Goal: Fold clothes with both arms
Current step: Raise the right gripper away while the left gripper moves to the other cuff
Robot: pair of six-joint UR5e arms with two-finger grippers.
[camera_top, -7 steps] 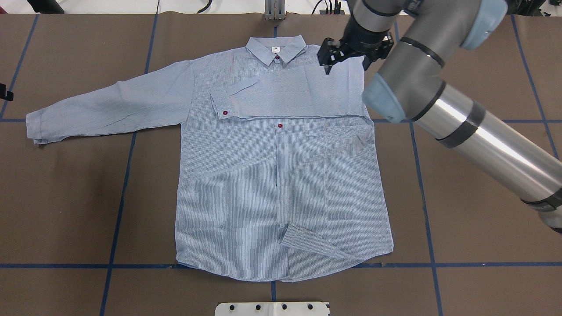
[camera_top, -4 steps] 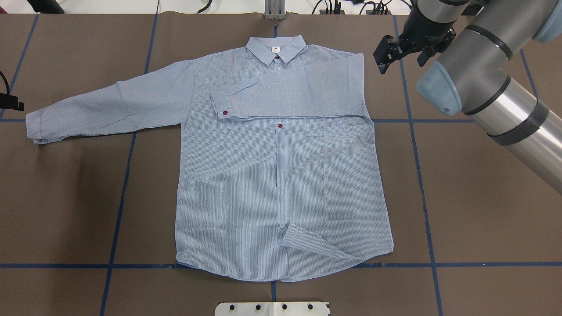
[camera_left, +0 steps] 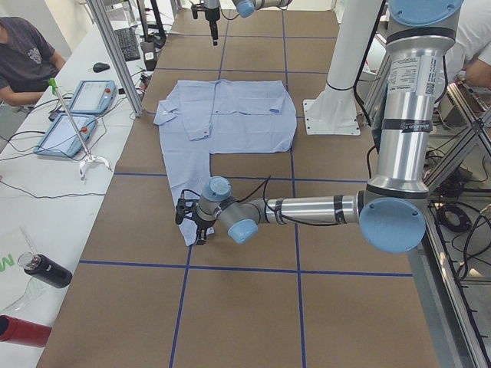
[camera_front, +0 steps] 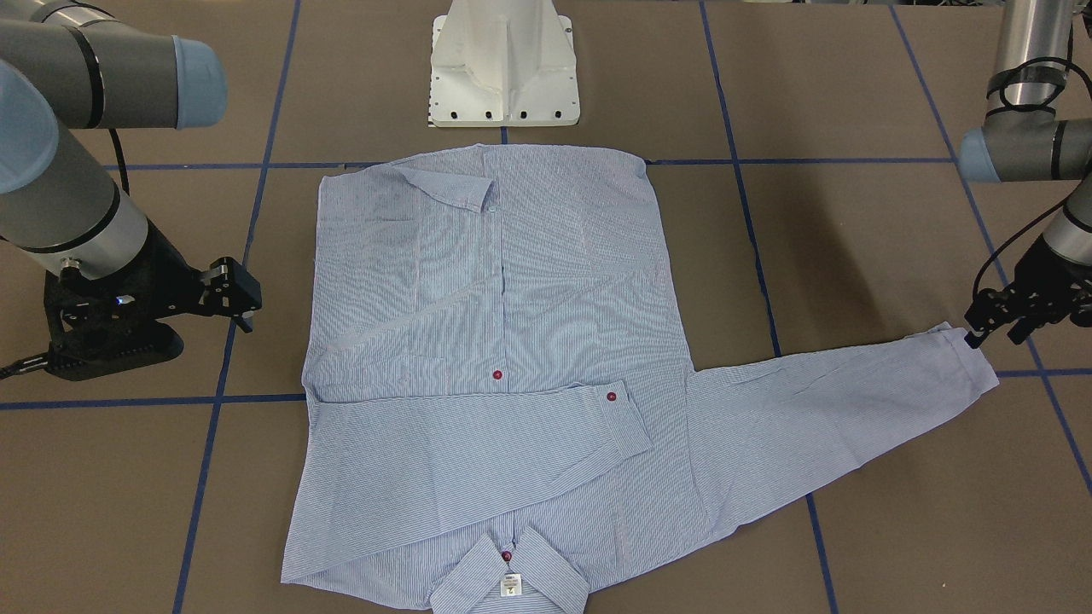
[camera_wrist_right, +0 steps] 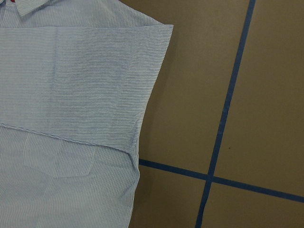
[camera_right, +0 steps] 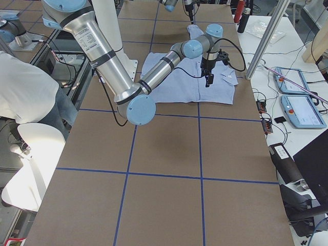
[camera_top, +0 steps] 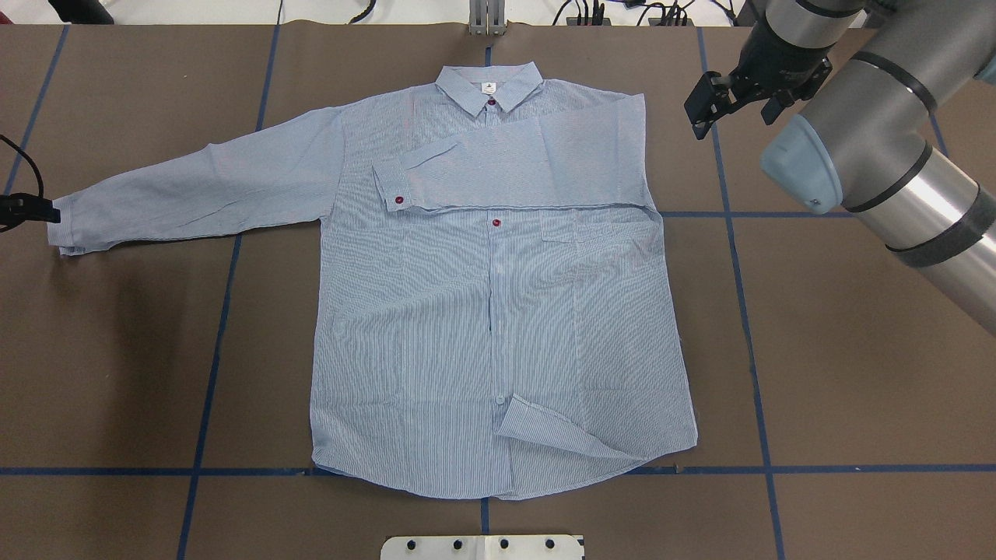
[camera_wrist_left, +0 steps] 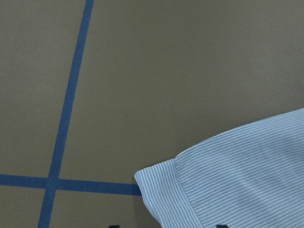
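The striped shirt (camera_top: 498, 327) lay flat on the counter (camera_top: 817, 350), with the left hand (camera_front: 992, 335) spread at the sleeve cuff (camera_front: 968, 358) and the right hand (camera_top: 731, 120) released, both empty.

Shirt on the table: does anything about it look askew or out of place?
Yes. The shirt lies mostly flat, but its lower front hem corner is flipped back in a triangle, leaving the bottom edge uneven.
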